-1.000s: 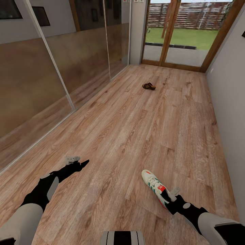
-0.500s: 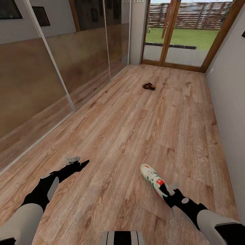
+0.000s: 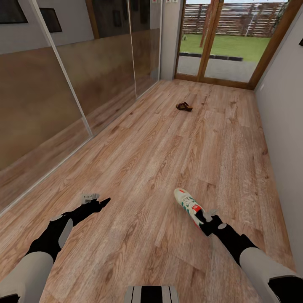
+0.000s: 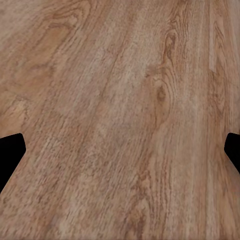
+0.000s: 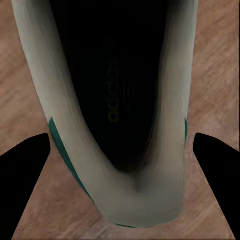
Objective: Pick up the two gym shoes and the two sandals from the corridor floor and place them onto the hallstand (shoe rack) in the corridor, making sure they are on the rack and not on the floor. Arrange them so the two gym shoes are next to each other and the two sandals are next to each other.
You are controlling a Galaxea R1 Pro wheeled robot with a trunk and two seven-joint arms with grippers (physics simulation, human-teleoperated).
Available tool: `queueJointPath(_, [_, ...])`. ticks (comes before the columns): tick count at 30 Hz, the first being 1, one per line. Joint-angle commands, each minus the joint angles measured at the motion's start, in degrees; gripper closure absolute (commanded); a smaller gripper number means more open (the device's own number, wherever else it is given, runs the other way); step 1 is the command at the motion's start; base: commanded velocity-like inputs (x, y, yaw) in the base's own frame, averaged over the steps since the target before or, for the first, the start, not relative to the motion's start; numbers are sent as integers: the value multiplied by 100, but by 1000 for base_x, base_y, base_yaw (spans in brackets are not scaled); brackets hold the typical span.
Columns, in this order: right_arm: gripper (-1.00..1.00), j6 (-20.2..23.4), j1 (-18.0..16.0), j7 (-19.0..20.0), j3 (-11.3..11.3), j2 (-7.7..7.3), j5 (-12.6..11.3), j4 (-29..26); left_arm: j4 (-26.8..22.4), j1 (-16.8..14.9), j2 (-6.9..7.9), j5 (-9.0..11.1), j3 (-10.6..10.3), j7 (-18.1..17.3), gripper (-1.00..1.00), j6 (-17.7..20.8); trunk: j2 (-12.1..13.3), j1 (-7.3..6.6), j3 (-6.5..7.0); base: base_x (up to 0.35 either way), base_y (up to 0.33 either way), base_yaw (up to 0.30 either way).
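Note:
A white gym shoe with green stripes and an orange-red patch sits between the fingers of my right gripper, heel toward the wrist and toe pointing away. In the right wrist view its dark inside and pale heel lie between the two black fingers, which are close to its sides. Far down the corridor floor lies a dark brown sandal; I cannot tell whether it is one or a pair. My left gripper hovers open over bare planks. The hallstand is out of view.
Mirrored sliding panels line the left side of the corridor and a plain wall the right. A glazed door with a wooden frame closes the far end, with lawn beyond it.
The right gripper has moved forward and up with the gym shoe in it, and the shoe still points about the same way. The left arm has held still.

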Motion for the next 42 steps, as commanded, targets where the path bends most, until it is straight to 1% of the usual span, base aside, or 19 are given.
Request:
queueJointPath(1, [100, 268, 2, 40, 4, -1, 55, -202, -2, -2, -1, 56, 12, -27, -100, 60, -1, -1, -4, 0, 0, 0])
queueJointPath(4, [100, 1002, -10, 69, -2, 0, 24, -742, -2, -2, -1, 56, 12, -29, -100, 60, -1, -1, -4, 0, 0, 0])
queueJointPath(6, [100, 1512, -24, 82, -9, 1, -41, -1100, -2, -4, -1, 56, 12, -27, -100, 60, -1, -1, -4, 0, 0, 0])
queueJointPath(7, [100, 2018, -41, 88, -14, 1, -156, -1463, -2, -3, 0, 56, 12, -26, -100, 60, -1, -1, -4, 0, 0, 0])
queueJointPath(9, [100, 2542, -89, 92, -19, 1, -338, -1828, -2, -3, 0, 56, 12, -28, -100, 60, -1, -1, -4, 0, 0, 0])
queueJointPath(11, [100, 3098, -159, 95, -27, 2, -573, -2166, -3, -3, 0, 56, 12, -30, -100, 60, -1, -1, -4, 0, 0, 0])
queueJointPath(14, [100, 3917, -243, 97, -39, -6, -987, -2635, -7, -2, 1, 56, 12, -31, -100, 60, -1, -1, -4, 0, 0, 0])
queueJointPath(16, [100, 4323, -276, 96, -42, -6, -1230, -2965, -8, -2, 4, 56, 12, -31, -100, 62, -1, -1, -4, 0, 0, 0])
queueJointPath(17, [100, 4584, -294, 94, -45, -6, -1391, -3268, -9, -2, 5, 56, 12, -32, -100, 61, -1, -1, -4, 0, 0, 0])
queueJointPath(20, [100, 4810, -307, 91, -47, -8, -1536, -3532, -11, -2, 7, 56, 12, -33, -100, 64, -1, -1, -4, 0, 0, 0])
queueJointPath(24, [100, 4964, -310, 79, -48, -13, -1637, -3684, -10, -2, 8, 56, 12, -33, -100, 66, -1, -1, -4, 0, 0, 0])
queueJointPath(28, [100, 4954, -309, 76, -48, -16, -1667, -3684, -10, -2, 8, 56, 12, -37, -100, 62, -1, -1, -4, 0, 0, 0])
queueJointPath(34, [100, 4775, -305, 73, -48, -17, -1682, -3607, -10, -3, 8, 56, 14, -40, -100, 63, -1, -1, -4, 0, 0, 0])
queueJointPath(40, [100, 4388, -283, 49, -52, -18, -1686, -3431, -10, -2, 8, 53, 12, -53, -100, 61, -1, -1, -4, 136, 0, 0])
queueJointPath(42, [100, 4147, -278, 19, -54, -21, -1686, -3219, -15, -2, 8, 50, 12, -56, -100, 62, -1, -1, -4, 272, 0, 0])
